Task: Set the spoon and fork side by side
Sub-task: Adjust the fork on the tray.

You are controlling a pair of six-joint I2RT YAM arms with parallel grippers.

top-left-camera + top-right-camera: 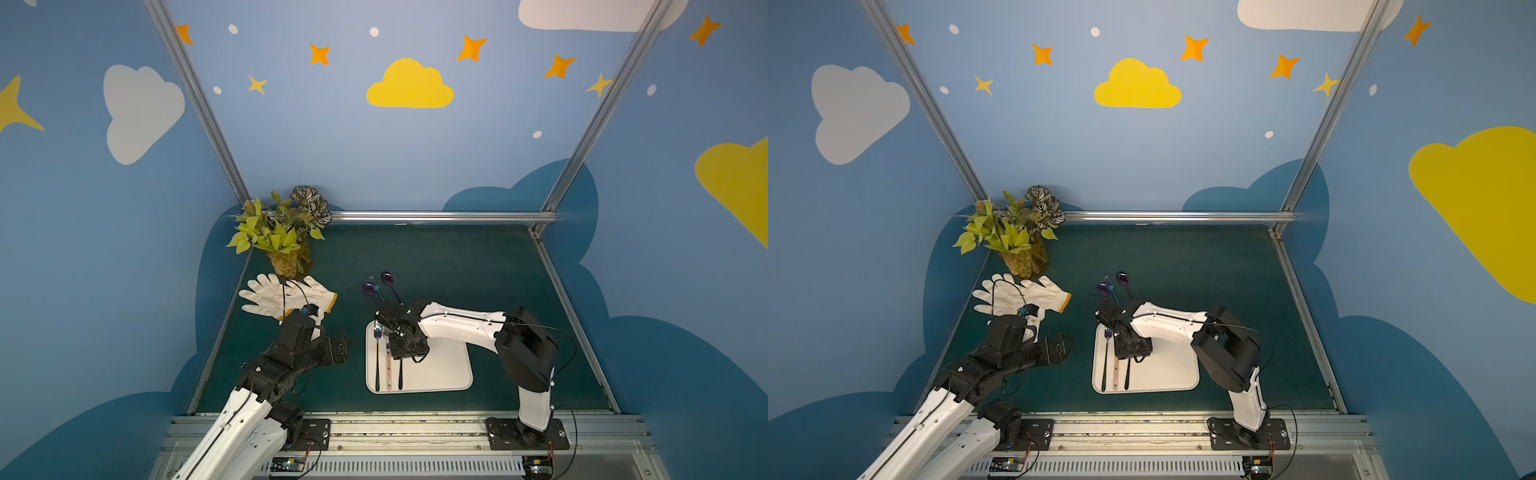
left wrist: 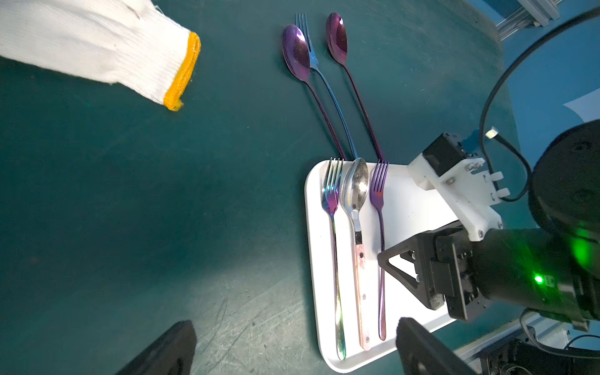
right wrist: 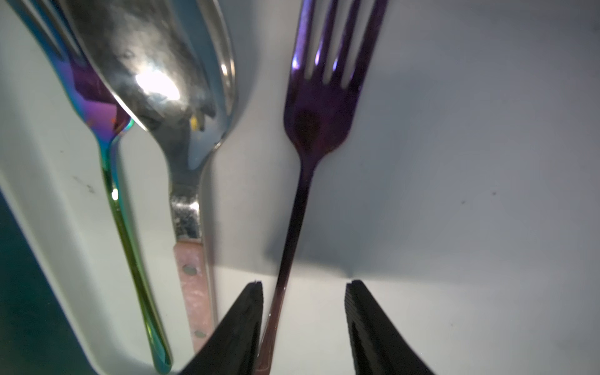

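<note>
A white tray (image 2: 412, 207) holds a rainbow fork (image 2: 331, 201), a silver spoon (image 2: 355, 191) with a pink handle, and a purple fork (image 2: 378, 191), lying parallel. My right gripper (image 3: 303, 287) is low over the tray and open. The purple fork (image 3: 319, 120) has its handle between the jaws, against one finger, with a wide gap to the other. The spoon (image 3: 152, 84) lies just beside it. In both top views the right gripper (image 1: 401, 353) covers the cutlery's upper parts. My left gripper (image 2: 295, 354) is open and empty over the mat, left of the tray (image 1: 440, 374).
Two purple spoons (image 2: 295, 48) (image 2: 336, 35) and a blue fork (image 2: 305, 29) lie on the green mat just beyond the tray. White gloves (image 1: 282, 293) and a potted plant (image 1: 282, 237) sit at the back left. Metal rails edge the mat.
</note>
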